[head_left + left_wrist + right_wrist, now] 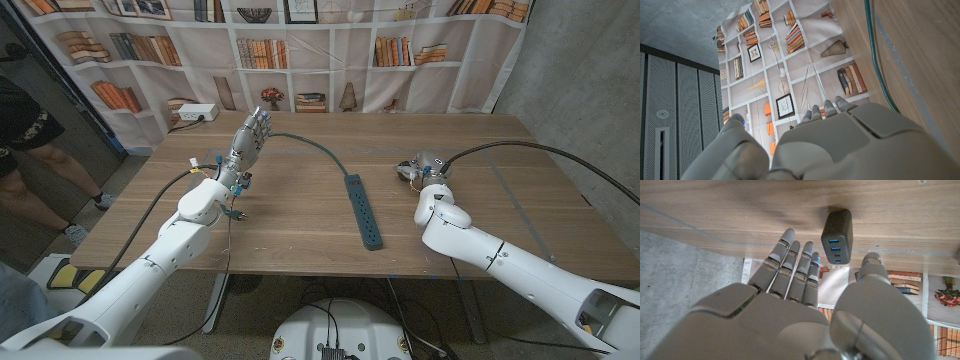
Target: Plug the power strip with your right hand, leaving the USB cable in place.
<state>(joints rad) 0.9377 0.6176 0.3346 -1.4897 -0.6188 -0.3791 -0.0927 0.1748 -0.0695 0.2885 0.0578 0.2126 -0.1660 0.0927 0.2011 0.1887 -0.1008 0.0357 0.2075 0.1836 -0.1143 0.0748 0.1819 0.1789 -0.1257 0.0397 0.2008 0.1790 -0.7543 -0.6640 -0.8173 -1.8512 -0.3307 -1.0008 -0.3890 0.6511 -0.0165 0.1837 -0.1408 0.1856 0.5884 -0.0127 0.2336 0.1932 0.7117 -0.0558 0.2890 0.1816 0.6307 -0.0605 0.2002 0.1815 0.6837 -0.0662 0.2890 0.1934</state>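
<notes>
Nothing is yet plugged: the strip (364,210) lies at the counter's (300,225) middle, its cord run left behind the left hand, while the right hand (425,172), fingers apart and holding nothing, is kept right of the middle beside a charger (837,236).

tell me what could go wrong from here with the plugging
1. The right hand is open beside a dark USB charger block, away from the power strip; a careless sweep could knock the block.
2. The strip's green cord runs toward the raised left hand, so pulling it might snag there.
3. The white outlet box sits at the far left edge, a long cross-body reach for the right arm.
</notes>
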